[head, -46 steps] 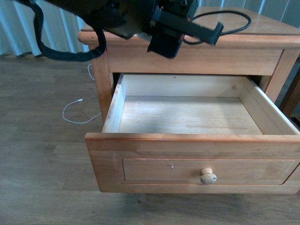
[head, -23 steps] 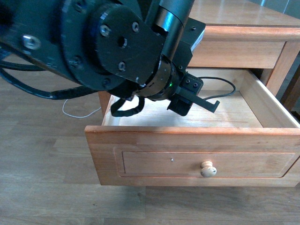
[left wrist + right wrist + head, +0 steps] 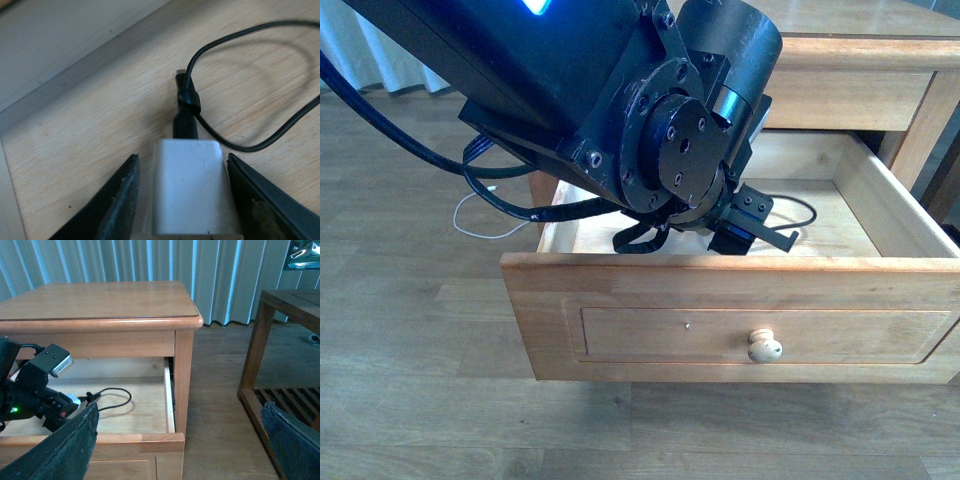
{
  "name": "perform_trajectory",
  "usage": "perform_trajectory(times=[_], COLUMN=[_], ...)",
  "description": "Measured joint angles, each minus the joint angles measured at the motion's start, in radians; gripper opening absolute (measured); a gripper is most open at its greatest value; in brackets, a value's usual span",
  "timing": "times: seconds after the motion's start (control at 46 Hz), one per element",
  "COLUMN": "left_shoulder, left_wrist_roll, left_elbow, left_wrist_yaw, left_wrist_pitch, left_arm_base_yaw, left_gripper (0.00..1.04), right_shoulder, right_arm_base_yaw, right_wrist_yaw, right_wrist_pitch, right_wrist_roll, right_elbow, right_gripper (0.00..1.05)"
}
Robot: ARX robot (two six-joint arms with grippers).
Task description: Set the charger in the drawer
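Two dark fingers (image 3: 120,200) of the left gripper (image 3: 181,159) are seen flanking the charger (image 3: 187,190) at the bottom centre of the left wrist view, set narrow around the block. The finger at lower right is judged to touch the block. A thin strip of wood is visible between the block and the finger at lower left, so a firm clamp cannot be told from a loosened one. The block is kept low over the floor of the drawer (image 3: 620,300), presumably so that it is laid down rather than dropped. Contact with the boards cannot be confirmed.

Charger noted: small white rectangular block, rounded corners, matt faces, a black plug at its far end. A thin black cable (image 3: 246,149) is looped across the wood toward the upper right of that frame, already lying inside the drawer.

In the front view the left arm is seen reaching over the drawer's front panel, above the round knob (image 3: 765,347). The drawer is pulled well out, which gives the arm room.

The right gripper (image 3: 179,412) is held wide and empty, well apart from the drawer, facing the nightstand (image 3: 100,300). It is judged parked clear of the left arm's work.
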Motion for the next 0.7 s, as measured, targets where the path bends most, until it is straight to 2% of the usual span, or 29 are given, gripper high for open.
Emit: perform_trajectory(times=[0.109, 0.305, 0.696], left_shoulder=[-0.013, -0.145, -0.582], left_wrist_roll=[0.005, 0.015, 0.007], left_elbow=[-0.008, -0.107, -0.397], left_wrist_yaw=[-0.021, -0.117, -0.269], left_wrist_pitch=[0.015, 0.103, 0.194], left_arm_base_yaw=[-0.003, -0.007, 0.074], left_gripper=[0.67, 0.99, 0.99], right_shoulder=[0.000, 0.000, 0.000], right_arm_base_yaw=[0.000, 0.000, 0.000], right_wrist_yaw=[0.000, 0.000, 0.000], right_wrist_pitch=[0.000, 0.000, 0.000], right_wrist_roll=[0.000, 0.000, 0.000], right_elbow=[0.000, 0.000, 0.000], right_gripper=[0.96, 0.96, 0.96])
